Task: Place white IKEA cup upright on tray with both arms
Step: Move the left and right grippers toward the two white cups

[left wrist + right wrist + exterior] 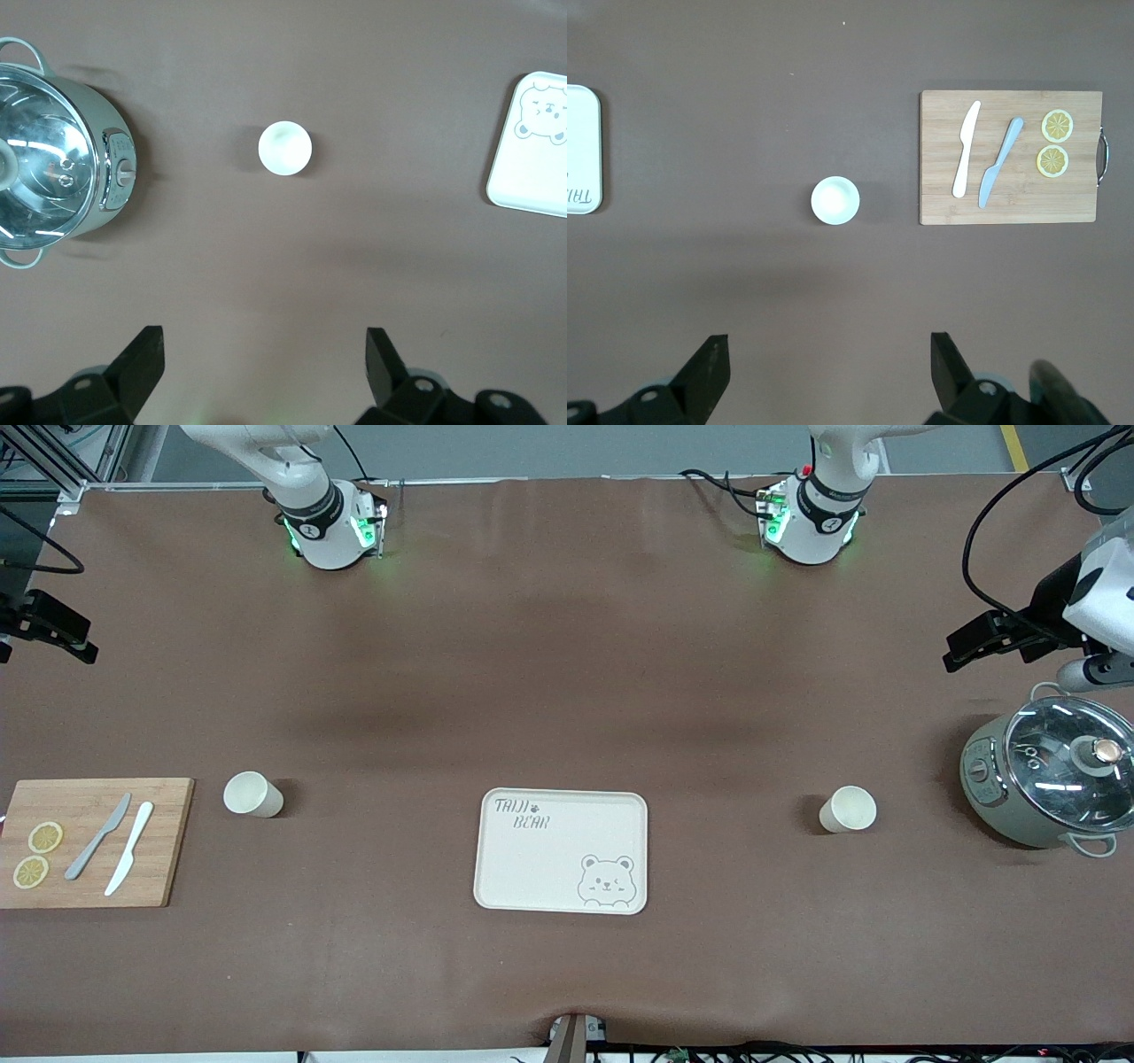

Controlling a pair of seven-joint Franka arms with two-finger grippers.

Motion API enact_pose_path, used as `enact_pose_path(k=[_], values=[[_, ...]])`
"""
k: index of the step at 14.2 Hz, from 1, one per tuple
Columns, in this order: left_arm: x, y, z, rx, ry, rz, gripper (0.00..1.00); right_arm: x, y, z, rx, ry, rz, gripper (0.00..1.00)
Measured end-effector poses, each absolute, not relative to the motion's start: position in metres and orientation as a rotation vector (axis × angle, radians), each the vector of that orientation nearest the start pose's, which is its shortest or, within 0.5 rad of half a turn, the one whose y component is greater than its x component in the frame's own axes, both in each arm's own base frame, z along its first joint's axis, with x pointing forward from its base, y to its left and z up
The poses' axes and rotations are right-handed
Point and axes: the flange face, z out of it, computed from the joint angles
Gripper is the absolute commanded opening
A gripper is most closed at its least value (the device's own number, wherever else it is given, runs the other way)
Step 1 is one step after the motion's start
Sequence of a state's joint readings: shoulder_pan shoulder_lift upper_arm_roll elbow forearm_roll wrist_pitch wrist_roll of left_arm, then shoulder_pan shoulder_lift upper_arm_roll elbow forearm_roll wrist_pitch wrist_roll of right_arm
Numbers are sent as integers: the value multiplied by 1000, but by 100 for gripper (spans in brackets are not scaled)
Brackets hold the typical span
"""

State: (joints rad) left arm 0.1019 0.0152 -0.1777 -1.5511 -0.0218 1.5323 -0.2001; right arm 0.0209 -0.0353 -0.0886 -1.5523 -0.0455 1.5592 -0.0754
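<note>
Jaws of both left gripper (261, 367) and right gripper (824, 367) wide open, high over counter (567, 646); cups (848, 810) (252, 794) light, off-centre closing could tip them short of tray (532, 868).

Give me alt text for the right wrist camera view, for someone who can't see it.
The open right gripper hangs high above a white cup standing on the brown table. Beside the cup, a wooden cutting board holds two knives and two lemon slices; the tray shows at the edge.

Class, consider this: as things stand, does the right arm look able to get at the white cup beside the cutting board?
Probably yes. The right gripper hangs open high above that cup, which stands upright and apart from the cutting board, with bare table around it.
</note>
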Motion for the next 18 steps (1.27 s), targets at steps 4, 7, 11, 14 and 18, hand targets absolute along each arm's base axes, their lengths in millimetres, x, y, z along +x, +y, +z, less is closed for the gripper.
enact_pose_path(k=[4, 7, 11, 14, 18], values=[[554, -43, 622, -3155, -197, 58, 100, 541, -43, 652, -3186, -10, -62, 100], [559, -42, 611, -3154, -196, 91, 100, 541, -43, 652, -3186, -10, -62, 100], [591, -38, 562, -3162, -204, 120, 100, 542, -41, 652, -3171, -11, -73, 100], [613, -34, 517, -3164, -214, 130, 100, 542, -40, 651, -3165, -12, -73, 100], [618, -30, 476, -3167, -226, 96, 100, 560, -41, 635, -3169, -11, -96, 100]])
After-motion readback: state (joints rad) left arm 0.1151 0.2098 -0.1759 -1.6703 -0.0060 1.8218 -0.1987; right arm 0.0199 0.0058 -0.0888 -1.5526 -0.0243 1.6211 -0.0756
